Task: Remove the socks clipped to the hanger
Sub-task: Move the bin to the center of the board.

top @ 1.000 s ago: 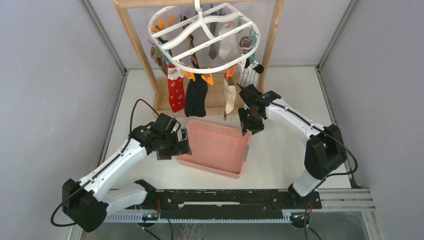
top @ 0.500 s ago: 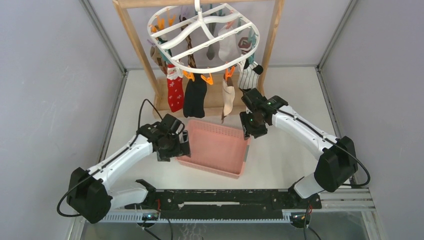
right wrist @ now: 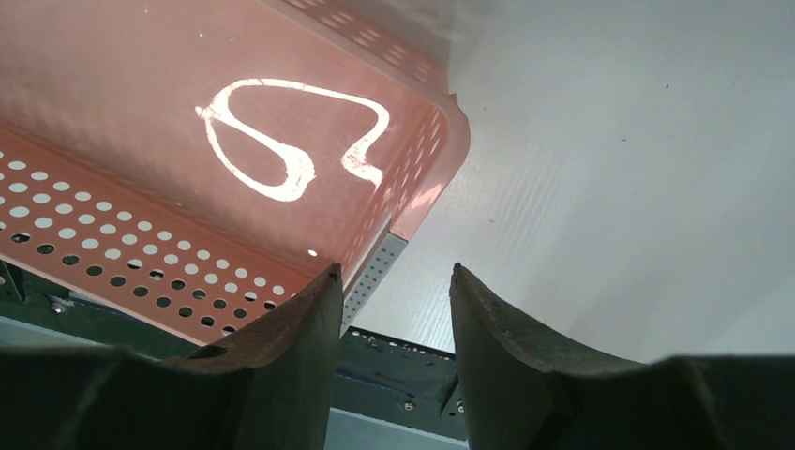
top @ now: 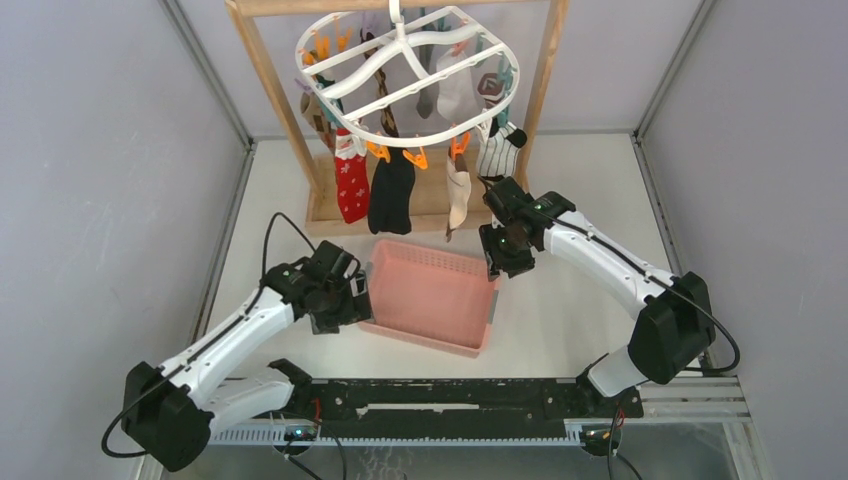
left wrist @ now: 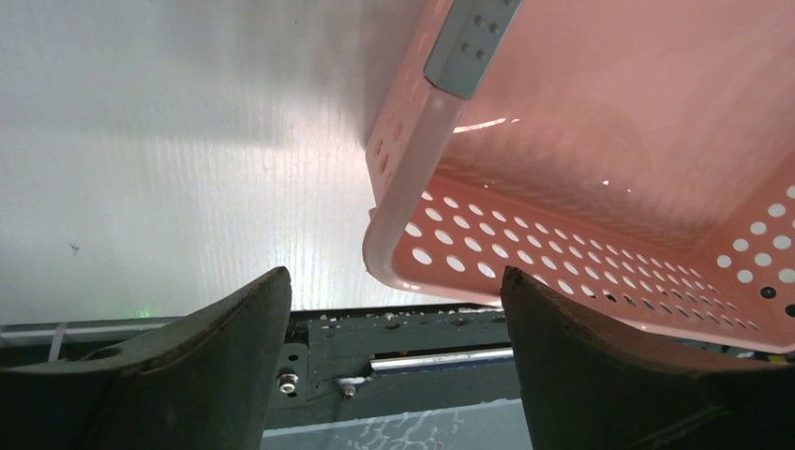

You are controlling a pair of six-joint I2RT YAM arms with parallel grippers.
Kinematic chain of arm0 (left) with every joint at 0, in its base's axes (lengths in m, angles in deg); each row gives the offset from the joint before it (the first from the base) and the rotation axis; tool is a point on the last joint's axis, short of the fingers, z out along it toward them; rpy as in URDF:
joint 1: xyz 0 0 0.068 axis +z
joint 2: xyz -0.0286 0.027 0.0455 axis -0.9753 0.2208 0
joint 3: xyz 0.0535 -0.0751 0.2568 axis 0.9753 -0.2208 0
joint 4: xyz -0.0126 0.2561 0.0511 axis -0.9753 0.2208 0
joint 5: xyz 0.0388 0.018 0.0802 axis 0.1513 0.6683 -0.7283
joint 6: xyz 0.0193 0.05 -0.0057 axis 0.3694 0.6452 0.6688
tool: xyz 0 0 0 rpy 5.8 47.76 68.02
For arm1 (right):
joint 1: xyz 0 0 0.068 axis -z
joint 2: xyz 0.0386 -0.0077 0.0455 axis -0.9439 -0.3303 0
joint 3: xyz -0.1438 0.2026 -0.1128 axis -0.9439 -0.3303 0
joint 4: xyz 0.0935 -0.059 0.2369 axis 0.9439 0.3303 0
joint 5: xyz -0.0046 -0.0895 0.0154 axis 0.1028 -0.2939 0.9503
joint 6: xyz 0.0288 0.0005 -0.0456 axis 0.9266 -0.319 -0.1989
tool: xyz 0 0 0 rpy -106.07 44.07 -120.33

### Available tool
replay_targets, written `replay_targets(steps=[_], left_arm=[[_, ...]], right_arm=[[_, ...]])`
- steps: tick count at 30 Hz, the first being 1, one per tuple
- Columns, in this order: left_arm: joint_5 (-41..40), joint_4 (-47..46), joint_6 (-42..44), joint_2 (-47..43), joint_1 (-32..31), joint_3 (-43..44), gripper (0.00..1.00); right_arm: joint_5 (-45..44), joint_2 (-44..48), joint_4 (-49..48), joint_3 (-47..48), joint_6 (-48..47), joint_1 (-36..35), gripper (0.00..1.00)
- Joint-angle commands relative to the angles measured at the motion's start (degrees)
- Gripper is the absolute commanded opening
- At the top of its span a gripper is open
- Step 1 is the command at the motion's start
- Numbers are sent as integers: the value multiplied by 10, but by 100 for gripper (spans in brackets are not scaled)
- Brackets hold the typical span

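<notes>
The left arm has drawn back toward its own side since half a second ago, and its left hand (top: 352,298) now sits a little lower beside the left rim of the pink basket (top: 430,295). The right arm has not shifted in that time. The basket lies where it did on the white bench (top: 570,180).

In the left wrist view the left hand (left wrist: 394,277) is spread wide with nothing in it; a perforated corner of the basket (left wrist: 600,234) shows beyond the gap. The right hand (top: 494,260) hovers over the basket's far right corner. Its fingers (right wrist: 281,328) are parted by a narrow gap and grip nothing, with the basket's corner (right wrist: 412,178) seen past them.

The socks remain clipped to the hanger (top: 402,50), the white oval rack hung from the wooden frame (top: 265,70) at the far side of the bench. Along its near edge hang a red patterned sock (top: 350,185), a black sock (top: 392,195), a beige sock (top: 458,195) and a striped white sock (top: 497,150). The right hand is just below the beige and striped ones, not touching either.
</notes>
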Motion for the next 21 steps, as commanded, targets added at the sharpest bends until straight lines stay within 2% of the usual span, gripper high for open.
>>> replay_targets(steps=[1,21], left_arm=[[20,20,-25,-36,-6,-9,86],[15,50,-31,-54,-26,13,87]], right_arm=[[7,-6,-12,4,-17,0,54],[0,-6,-4,6,-14,29,54]])
